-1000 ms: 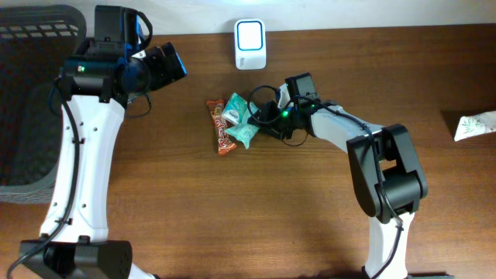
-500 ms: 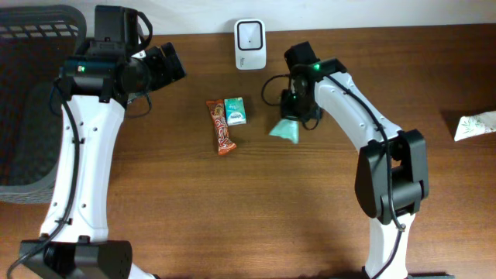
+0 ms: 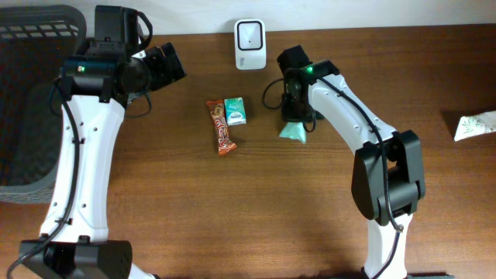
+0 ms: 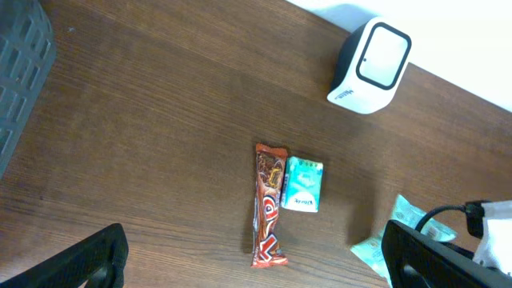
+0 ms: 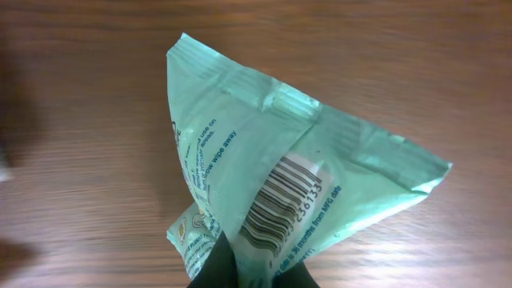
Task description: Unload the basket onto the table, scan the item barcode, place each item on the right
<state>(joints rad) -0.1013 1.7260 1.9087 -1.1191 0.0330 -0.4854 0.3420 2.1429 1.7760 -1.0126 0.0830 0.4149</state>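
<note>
- Overhead, the broad brown wooden tabletop [image 3: 194,209] carries everything in play.
- Far left, a dark grey plastic mesh basket [image 3: 23,93] sits at the edge, partly cut off by the frame.
- The white left arm [image 3: 81,155] stands tall on the left side. Its left tool [image 3: 169,65] is released near the back: in the left wrist view the 2 dark fingers [image 4: 88,260] are spread to the bottom corners with nothing between them.
- The white right arm [image 3: 349,128] reaches in toward the centre-back. Its right tool [image 5: 240,268] is clenched on a mint-green crinkled plastic packet [image 5: 272,168], the 2 black fingertips pinched together on 1 edge.
- At the back edge, centre, stands the white box-shaped scanner [image 3: 250,44], dark-rimmed pale window facing up.
- Overhead, that green packet sits under the right tool, near the scanner but apart from it, off to its front-right.
- A red-brown candy bar [image 3: 222,128] lies flat left of the packet, well apart from it.
- A small teal box [image 3: 235,111] lies just beside the bar's upper end, on its right.
- At the far right edge, a white packet [image 3: 474,125] lies alone, partly out of frame.
- The black-striped barcode [image 5: 280,204] on the green packet faces the right wrist camera, digits printed alongside it.
</note>
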